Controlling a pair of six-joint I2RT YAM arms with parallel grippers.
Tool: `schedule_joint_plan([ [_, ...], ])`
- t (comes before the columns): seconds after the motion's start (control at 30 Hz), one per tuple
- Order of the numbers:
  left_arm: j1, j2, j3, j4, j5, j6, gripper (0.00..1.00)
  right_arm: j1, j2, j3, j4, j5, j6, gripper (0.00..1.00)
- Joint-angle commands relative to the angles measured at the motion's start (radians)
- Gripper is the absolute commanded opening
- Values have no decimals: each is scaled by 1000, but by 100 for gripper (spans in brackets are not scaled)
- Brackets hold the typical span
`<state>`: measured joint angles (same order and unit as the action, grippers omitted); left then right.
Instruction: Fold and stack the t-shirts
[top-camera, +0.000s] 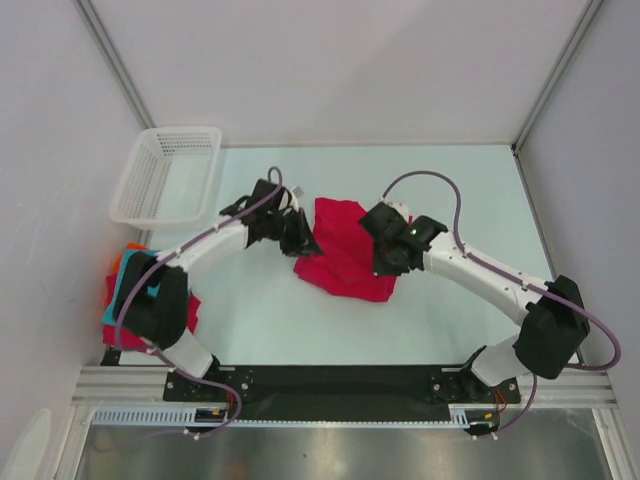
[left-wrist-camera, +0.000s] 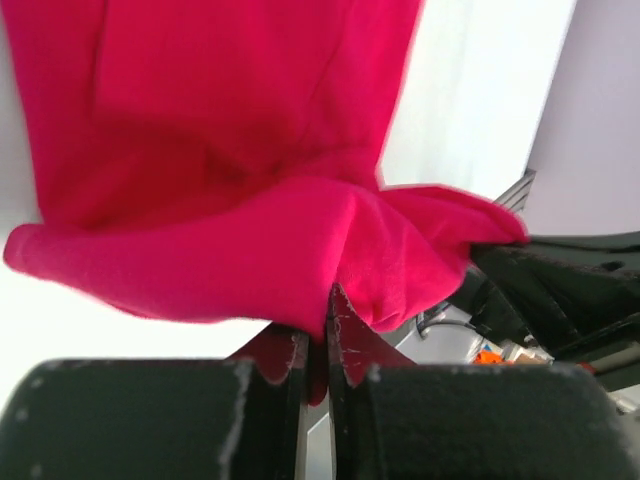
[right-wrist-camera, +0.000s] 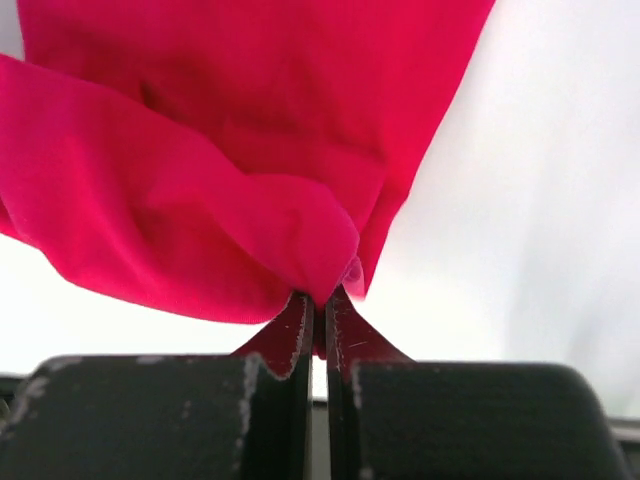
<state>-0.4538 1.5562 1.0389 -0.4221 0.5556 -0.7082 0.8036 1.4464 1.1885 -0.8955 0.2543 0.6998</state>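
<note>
While the left pincer (left-wrist-camera: 318, 325) and right pincer (right-wrist-camera: 318, 305) each pinch the big crimson-red soft cloth t-shirt (top-camera: 345, 255), they should lower it together, flat, onto the pale tabletop (top-camera: 450, 190).

we saw bright, even light and faint shadows from above, while in both wrist views the table (right-wrist-camera: 520, 200) washed out white and the close crimson t-shirt (left-wrist-camera: 230, 150) looked soft.

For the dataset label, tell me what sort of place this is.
Probably a robot lab cell, not a home: a left arm and right arm bolted to a base plate, a pale table boxed in by plain white panels, with a crimson t-shirt and basket as props.
</note>
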Motion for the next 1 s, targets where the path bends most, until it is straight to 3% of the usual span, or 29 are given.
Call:
schedule_joint_plan([
  [0.0, 40, 197, 327, -76, 78, 98, 10, -110, 67, 131, 35, 31, -137, 0],
  [0.17, 56, 393, 547, -136, 119, 98, 11, -196, 155, 227, 27, 31, -190, 0],
  [0.33, 66, 484, 612, -141, 136, 85, 13, -245, 250, 266, 32, 36, -224, 0],
  [0.37, 66, 502, 619, -141, 135, 85, 27, -251, 279, 276, 35, 40, -230, 0],
  [0.43, 67, 522, 622, -139, 141, 85, 39, -276, 302, 286, 44, 46, -241, 0],
  [0.47, 69, 525, 622, -138, 142, 87, 60, -285, 331, 289, 46, 46, -249, 0],
  [0.5, 67, 527, 621, -138, 141, 92, 68, -299, 342, 299, 44, 48, -253, 2],
  [0.57, 70, 524, 613, -138, 133, 105, 83, -308, 365, 306, 49, 57, -263, 15],
  [0.63, 75, 509, 599, -144, 119, 119, 89, -316, 373, 313, 49, 65, -266, 35],
  [0.73, 84, 480, 581, -161, 99, 141, 94, -320, 367, 319, 44, 86, -272, 51],
  [0.97, 95, 368, 489, -169, 46, 159, 96, -314, 301, 326, 30, 96, -264, 54],
])
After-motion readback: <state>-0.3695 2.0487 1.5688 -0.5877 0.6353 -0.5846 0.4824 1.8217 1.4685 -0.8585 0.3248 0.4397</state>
